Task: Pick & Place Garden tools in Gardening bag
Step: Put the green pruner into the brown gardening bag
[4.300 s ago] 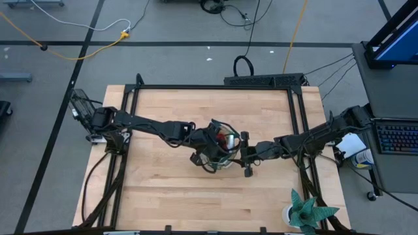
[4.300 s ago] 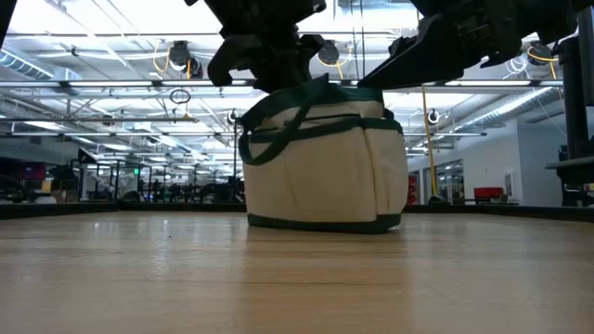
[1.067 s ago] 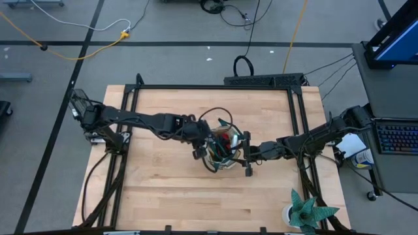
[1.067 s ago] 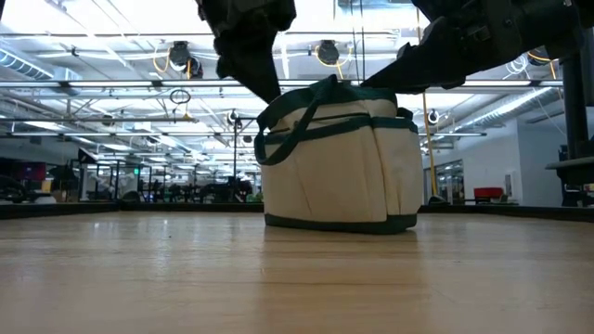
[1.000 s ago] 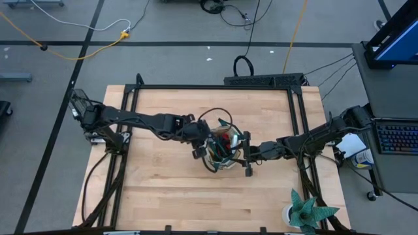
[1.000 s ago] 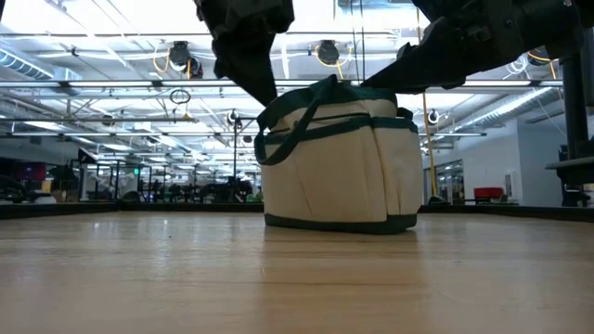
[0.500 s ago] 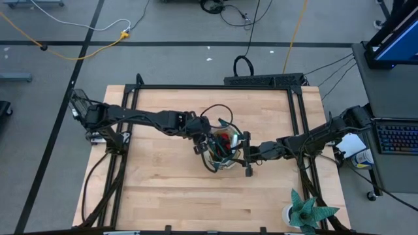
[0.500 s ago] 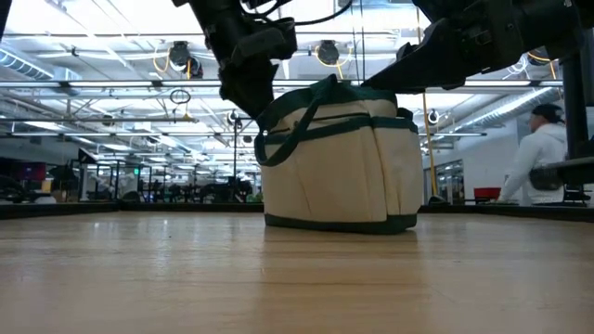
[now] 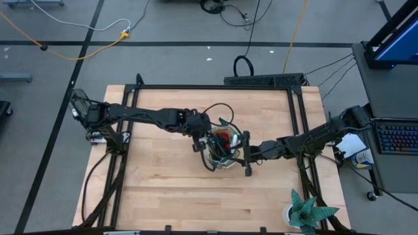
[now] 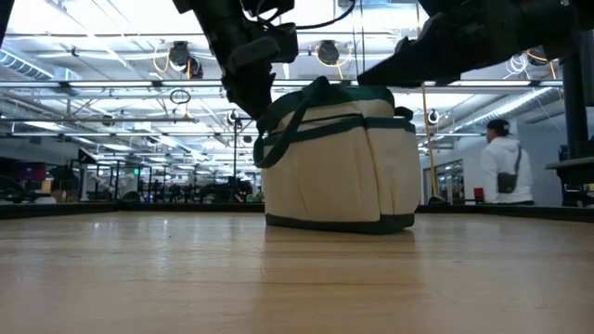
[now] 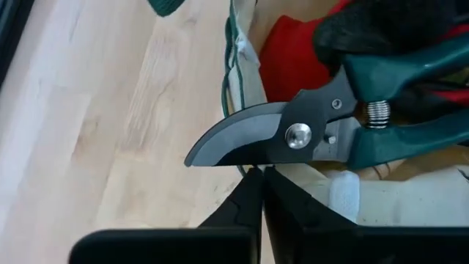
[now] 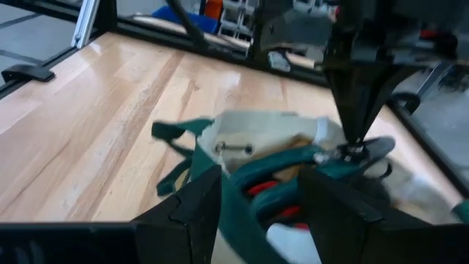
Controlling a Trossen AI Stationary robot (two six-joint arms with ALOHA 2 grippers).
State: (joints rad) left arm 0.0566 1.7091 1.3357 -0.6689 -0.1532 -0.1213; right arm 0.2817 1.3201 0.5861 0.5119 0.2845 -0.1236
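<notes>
The tan gardening bag [image 9: 221, 156] with green trim stands upright on the table's middle; it also shows in the low view [image 10: 339, 167]. Green-handled pruning shears [image 11: 315, 132] lie across its open top over a red glove [image 11: 289, 59], with the blade out past the rim. My left gripper [image 11: 259, 174] is shut at the bag's left rim [image 9: 199, 142], its tips at the blade. My right gripper [image 12: 264, 180] is open at the bag's right rim [image 9: 243, 155], one finger on either side of a green loop handle [image 12: 238, 213]. My left gripper's shut fingertips [image 11: 253, 183] meet the edge of the shears' blade [image 11: 245, 154] just beside the pivot. The fingers come from above, pointing down. The shears lie tilted on the bag's contents, blade end over the rim. My right gripper: I cannot tell whether its fingers touch the handle.
A spiky green plant in a white pot [image 9: 305, 210] stands at the table's near right corner. Bare wood lies on the near and left sides of the bag. A person [image 10: 503, 162] walks in the room beyond the table.
My left gripper has gone a little toward the table's far edge along the bag's left rim, still shut. The bag has shifted a little to the right; my right gripper has stayed where it was.
</notes>
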